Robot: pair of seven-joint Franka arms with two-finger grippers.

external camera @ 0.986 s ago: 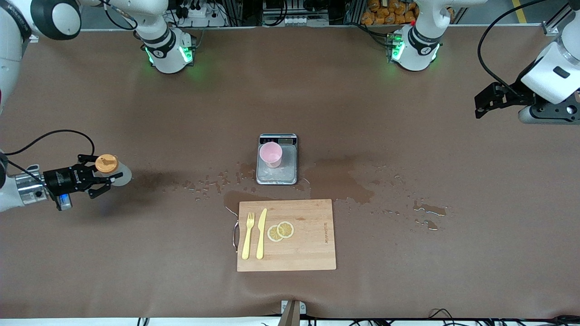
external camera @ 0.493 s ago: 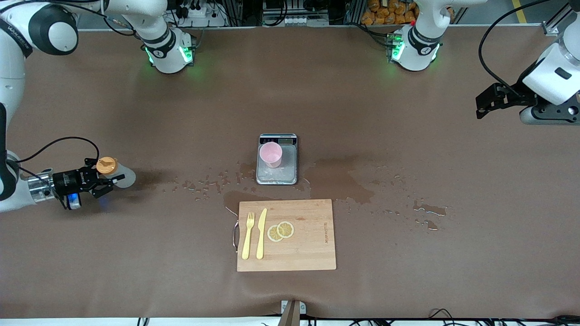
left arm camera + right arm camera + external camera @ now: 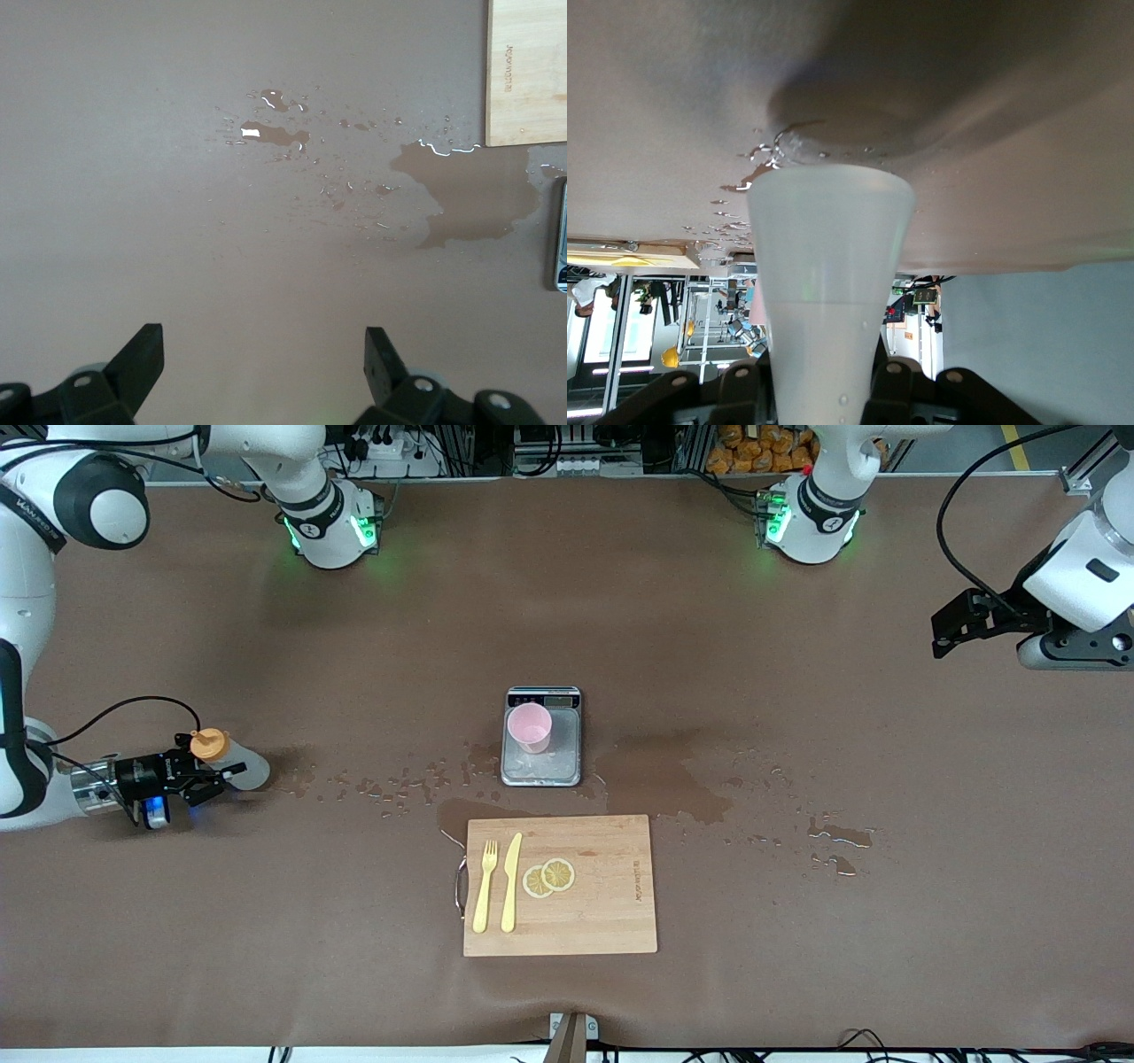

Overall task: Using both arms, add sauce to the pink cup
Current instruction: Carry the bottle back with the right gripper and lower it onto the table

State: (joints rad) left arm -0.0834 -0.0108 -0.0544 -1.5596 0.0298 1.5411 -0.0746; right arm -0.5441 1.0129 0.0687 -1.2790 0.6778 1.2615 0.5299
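Note:
My right gripper is shut on the sauce, a translucent bottle with an orange cap. It holds the bottle about upright and low at the right arm's end of the table. In the right wrist view the sauce fills the space between my right gripper's fingers, its base at or just above the wet tabletop. The pink cup stands on the steel scale at mid-table. My left gripper hangs open and empty over the left arm's end; in the left wrist view the left gripper has only bare table under it.
A wooden cutting board with a yellow fork, a knife and lemon slices lies nearer the front camera than the scale. Water puddles spread around the scale and toward both ends. The board's corner shows in the left wrist view.
My right gripper has come down toward the table with the sauce in it, and drawn slightly toward the right arm's end. The left arm has barely shifted.

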